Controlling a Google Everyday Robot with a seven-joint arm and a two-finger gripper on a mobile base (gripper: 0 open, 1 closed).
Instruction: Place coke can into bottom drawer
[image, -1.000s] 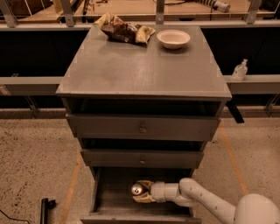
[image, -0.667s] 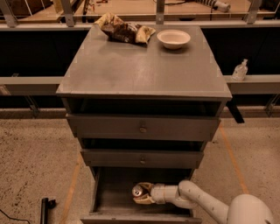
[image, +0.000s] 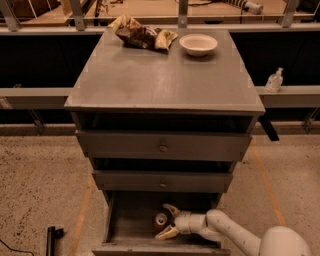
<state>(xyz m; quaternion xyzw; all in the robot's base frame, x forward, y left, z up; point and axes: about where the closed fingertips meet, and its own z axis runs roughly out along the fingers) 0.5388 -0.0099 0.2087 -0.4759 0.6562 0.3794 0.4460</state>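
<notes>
Since a second ago the tool's (image: 169, 221) two fingers have spread away from the can (image: 160, 220); earlier they sat tight against its sides, and the arm has hardly shifted. The can stands upright on the floor of the bottom drawer (image: 129, 222), which is pulled out, at about the drawer's middle, silver top facing up. It sits in the gap between the two fingertips, at their left ends. One finger (image: 170, 209) angles toward the back of the drawer and the other (image: 167, 233) toward the front lip, so the tool is apart and not clamped on anything. Whether either tip still touches the can I cannot tell.

The arm (image: 225, 231) comes in from the lower right, low over the drawer's right side. Its pale wrist lies nearly level and points left at the can, and its rounded elbow is at the bottom right corner.

Above, the two shallower drawers (image: 162, 146) with round knobs are partly pulled out. On the tabletop (image: 160, 80) a snack bag (image: 142, 36) and a white bowl (image: 198, 44) sit near the far edge.
</notes>
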